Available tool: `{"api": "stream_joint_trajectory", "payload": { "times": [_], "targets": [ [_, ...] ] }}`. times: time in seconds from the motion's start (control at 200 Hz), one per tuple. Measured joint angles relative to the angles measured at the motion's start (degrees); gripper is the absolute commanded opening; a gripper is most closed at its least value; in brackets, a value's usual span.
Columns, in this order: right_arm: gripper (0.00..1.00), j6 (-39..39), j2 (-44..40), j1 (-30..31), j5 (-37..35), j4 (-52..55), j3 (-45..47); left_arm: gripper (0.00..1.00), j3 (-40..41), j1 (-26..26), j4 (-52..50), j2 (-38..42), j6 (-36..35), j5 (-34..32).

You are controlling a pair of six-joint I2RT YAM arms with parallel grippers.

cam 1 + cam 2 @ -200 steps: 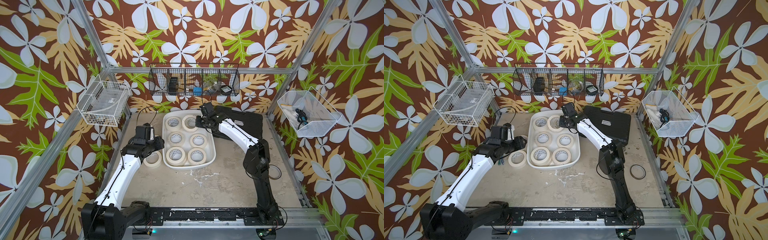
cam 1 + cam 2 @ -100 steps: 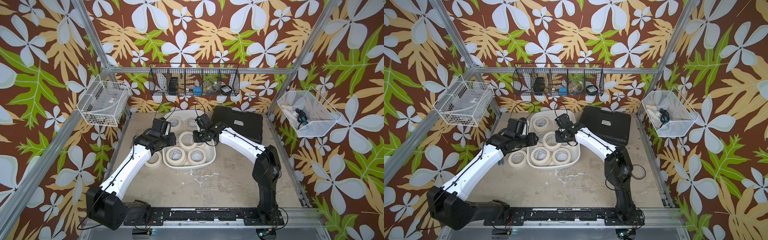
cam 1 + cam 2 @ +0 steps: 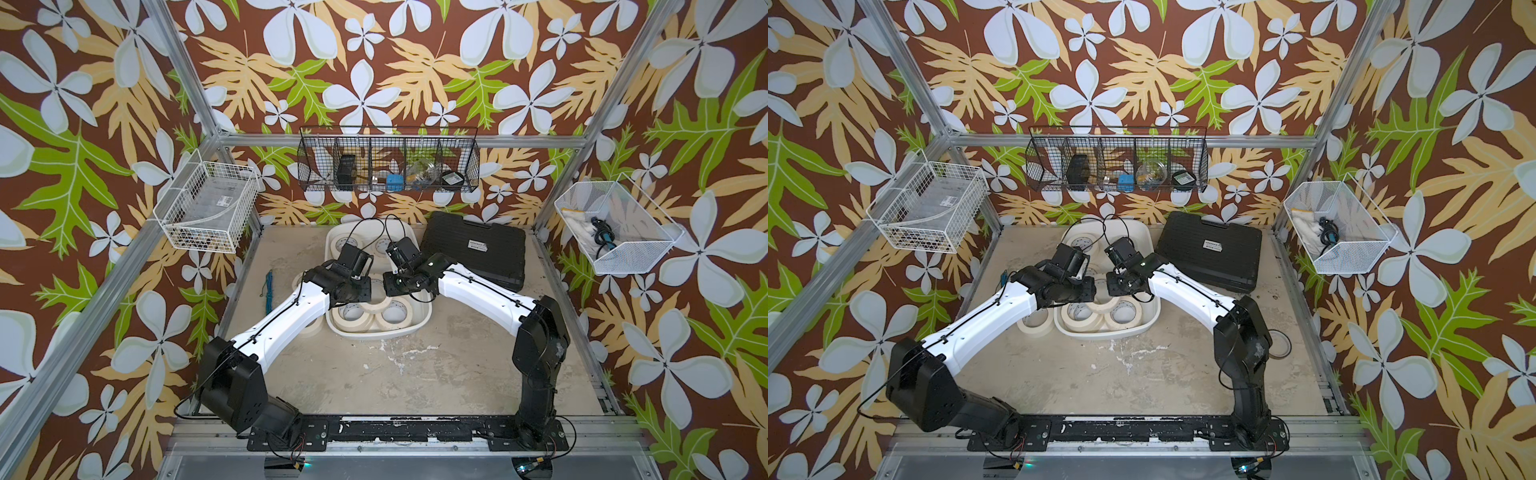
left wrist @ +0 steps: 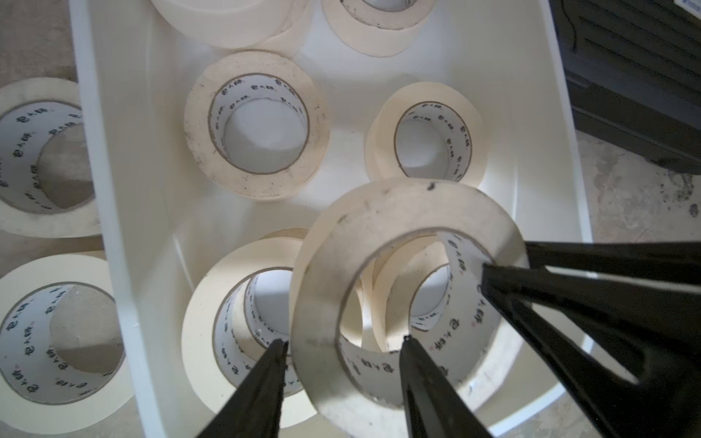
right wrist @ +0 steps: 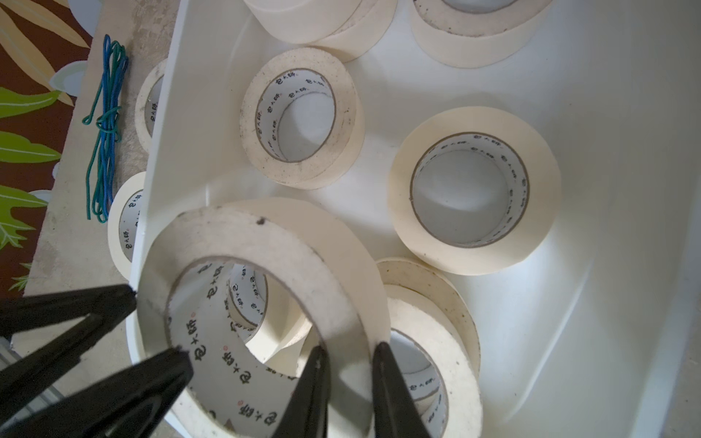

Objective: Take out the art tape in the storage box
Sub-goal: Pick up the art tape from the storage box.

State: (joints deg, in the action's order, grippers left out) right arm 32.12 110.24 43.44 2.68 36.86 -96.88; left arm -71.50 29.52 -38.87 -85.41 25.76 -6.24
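Cream tape rings (image 4: 197, 129) — smooth white tub (image 4: 125, 159)

Brown wallpaper (image 3: 374, 83) on every side: big white flowers, green and tan leaves. Across upper middle, aluminium frame (image 3: 532, 140), posts slanting down both corners. Upper centre, black wire basket (image 3: 388, 166) hanging; white wire basket (image 3: 199, 232) at left, white mesh basket (image 3: 623, 253) far right. Below, beige tabletop (image 3: 415, 386), scuffed, white scrapes. Light soft, even.

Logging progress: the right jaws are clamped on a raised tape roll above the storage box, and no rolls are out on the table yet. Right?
No: the left wrist view shows two tape rolls on the table beside the storage box. The right jaws do clamp a raised roll above it.
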Motion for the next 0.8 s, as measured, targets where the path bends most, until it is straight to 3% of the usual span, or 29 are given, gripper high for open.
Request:
{"api": "stream_joint_trajectory", "payload": {
  "times": [0.465, 0.54, 0.596, 0.626, 0.706, 0.801],
  "targets": [
    [0.08, 0.1, -1.9, 0.0, -0.1, 0.0, 0.5, 0.51, 0.4, 0.4, -0.3, -0.4, 1.0, -3.1],
    [0.08, 0.1, -2.2, 0.0, -0.1, -0.1, 0.7, 0.37, 0.4, 0.7, -0.2, -1.1, 1.3, -2.7],
    [0.08, 0.3, -2.3, 0.0, 0.1, -0.2, 0.9, 0.16, 0.4, 0.7, 0.3, -1.3, 1.4, -2.5],
    [0.08, 0.9, -2.3, 0.0, 0.2, -0.1, 1.1, 0.10, 0.4, 0.9, 0.5, -1.5, 2.2, -3.5],
    [0.12, 1.5, -2.7, 0.3, 0.5, -1.0, 1.7, 0.06, 0.4, 0.9, 0.6, -1.7, 2.3, -4.2],
    [0.26, 1.7, -2.9, 0.2, 0.7, -1.7, 2.1, 0.04, 0.0, 1.0, 0.2, -1.8, 2.4, -5.4]
  ]
}}
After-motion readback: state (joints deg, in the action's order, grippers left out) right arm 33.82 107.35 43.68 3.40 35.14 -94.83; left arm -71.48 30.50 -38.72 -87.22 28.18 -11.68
